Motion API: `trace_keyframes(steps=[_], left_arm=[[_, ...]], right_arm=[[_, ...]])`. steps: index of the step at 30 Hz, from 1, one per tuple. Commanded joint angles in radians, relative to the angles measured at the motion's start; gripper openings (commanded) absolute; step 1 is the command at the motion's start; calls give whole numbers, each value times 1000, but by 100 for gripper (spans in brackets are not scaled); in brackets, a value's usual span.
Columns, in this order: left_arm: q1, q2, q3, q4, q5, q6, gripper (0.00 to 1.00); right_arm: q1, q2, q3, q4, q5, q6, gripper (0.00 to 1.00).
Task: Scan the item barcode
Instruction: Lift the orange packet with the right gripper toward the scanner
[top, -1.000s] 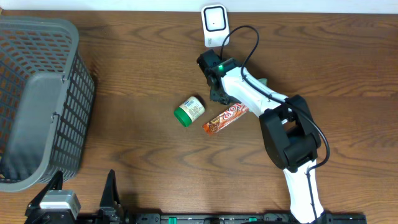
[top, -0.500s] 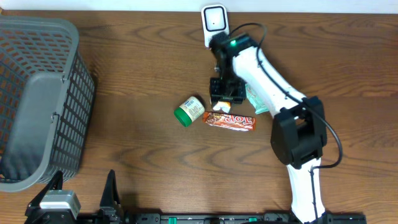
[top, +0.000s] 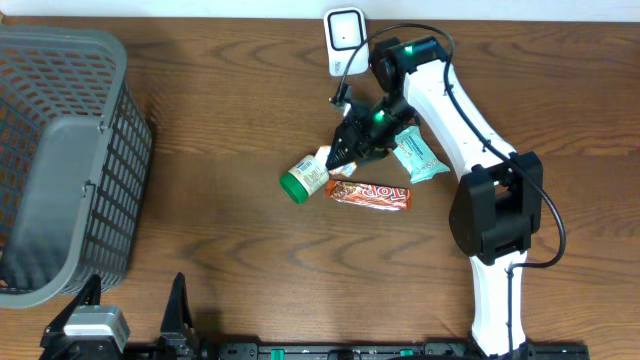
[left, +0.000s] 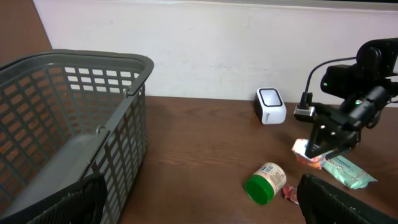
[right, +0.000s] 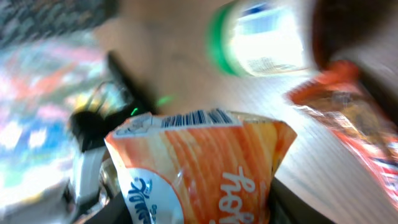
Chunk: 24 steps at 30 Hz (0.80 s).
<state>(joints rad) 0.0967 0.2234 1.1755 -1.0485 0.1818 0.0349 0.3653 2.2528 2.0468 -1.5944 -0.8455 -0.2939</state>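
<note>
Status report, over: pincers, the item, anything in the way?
Left pincer open, parked. Right pincer shut on orange packet, short of scanner. Green-capped bottle, candy bar beside it, not blocking.

The packet (right: 205, 168) is orange-white, bottle cap (top: 293, 186) green, pouch (top: 417, 158) seemingly teal, basket (top: 130, 170) grey.

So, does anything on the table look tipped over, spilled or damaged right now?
Only the small white bottle with a green cap: it lies on its side beside the orange-red candy bar. Nothing looks spilled or torn.
</note>
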Motion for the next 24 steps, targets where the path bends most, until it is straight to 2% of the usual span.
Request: trace_keyframes(steps=[1, 3, 8, 18, 24], left_arm=[[4, -4, 2, 1, 10, 16, 98], [4, -4, 2, 1, 10, 16, 98], [4, -4, 2, 1, 10, 16, 98], [4, -4, 2, 1, 10, 16, 98], [4, -4, 2, 2, 10, 16, 98]], right_arm=[[-19, -9, 20, -53, -207, -429, 44], [-24, -9, 20, -98, -254, -602, 44], [-31, -9, 20, -104, -348, -858, 42], [-33, -9, 20, -104, -552, -1195, 45], [-34, -18, 25, -104, -624, -1357, 41]])
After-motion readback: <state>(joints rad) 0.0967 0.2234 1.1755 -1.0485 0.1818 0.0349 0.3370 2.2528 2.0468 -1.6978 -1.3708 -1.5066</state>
